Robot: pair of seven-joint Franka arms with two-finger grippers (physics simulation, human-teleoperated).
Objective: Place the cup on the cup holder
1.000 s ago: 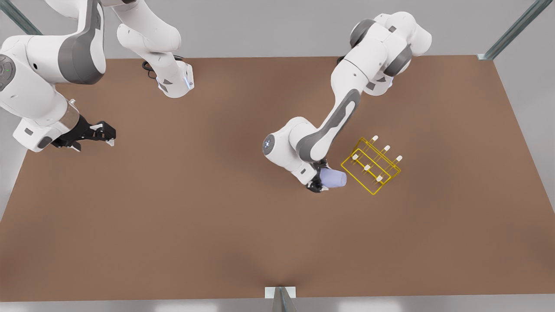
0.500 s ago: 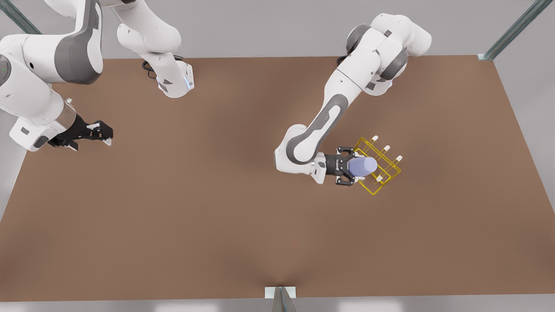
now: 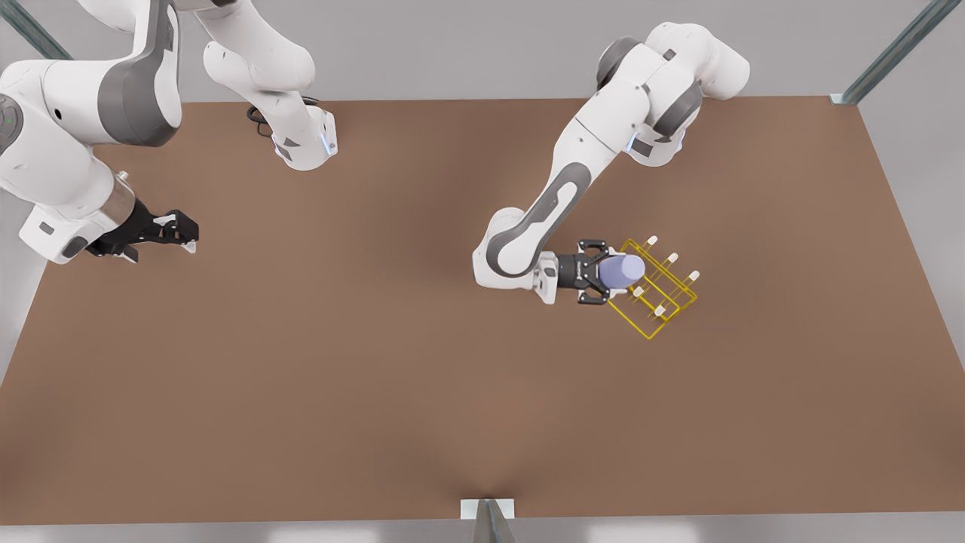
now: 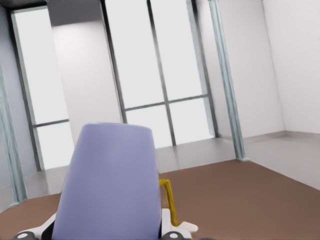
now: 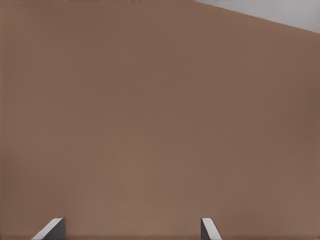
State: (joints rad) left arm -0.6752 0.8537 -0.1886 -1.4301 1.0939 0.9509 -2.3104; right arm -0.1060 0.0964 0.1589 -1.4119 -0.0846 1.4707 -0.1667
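Note:
My left gripper point(image 3: 608, 273) is shut on the lavender-blue cup point(image 3: 624, 270), which hangs over the corner of the yellow wire cup holder point(image 3: 623, 312) nearest that arm. Whether the cup touches a peg I cannot tell. In the left wrist view the cup point(image 4: 107, 185) stands between the white finger pads point(image 4: 178, 228), its narrow closed end pointing away from the wrist, with a bit of yellow cup holder wire point(image 4: 170, 200) just behind it. My right gripper point(image 3: 188, 232) waits open above the table at the front view's left, its fingertips point(image 5: 51, 230) spread wide over bare brown board.
The brown table point(image 3: 377, 362) carries the two arm bases at its far edge. A metal bracket point(image 3: 488, 510) sits at the middle of the near edge. Metal frame posts point(image 3: 889, 53) rise at the far corners.
The left gripper swung from beside the cup holder to over it, carrying the cup, then shifted slightly toward the far side. The right gripper has barely moved.

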